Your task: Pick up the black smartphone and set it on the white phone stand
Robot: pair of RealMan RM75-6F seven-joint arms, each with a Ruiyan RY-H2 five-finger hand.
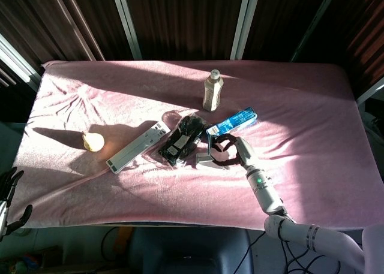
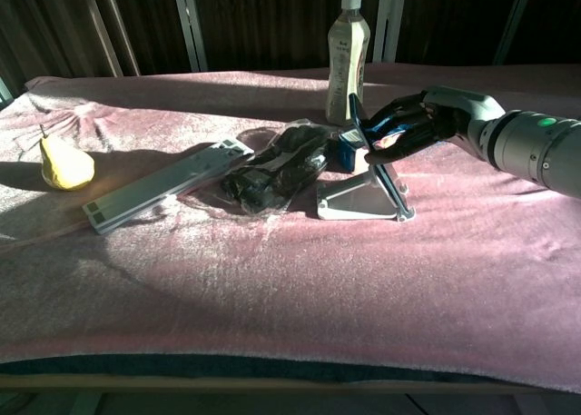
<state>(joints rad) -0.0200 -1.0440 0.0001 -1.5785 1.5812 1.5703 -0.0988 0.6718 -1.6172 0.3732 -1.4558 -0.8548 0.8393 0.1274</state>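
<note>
The black smartphone (image 2: 357, 124) stands on edge over the white phone stand (image 2: 363, 200), leaning against its sloped back. My right hand (image 2: 408, 127) holds the phone from the right side, fingers wrapped around it below its top edge. In the head view the right hand (image 1: 231, 151) sits right of the white phone stand (image 1: 205, 160), with the black smartphone (image 1: 210, 147) seen as a thin dark edge. My left hand (image 1: 8, 193) hangs off the table at the lower left, holding nothing, fingers apart.
A blue box (image 2: 349, 143) lies just behind the stand and a bottle (image 2: 347, 61) behind that. A black packet (image 2: 272, 170), a white remote-like bar (image 2: 168, 185) and a pear (image 2: 65, 167) lie to the left on the pink cloth (image 2: 290, 279).
</note>
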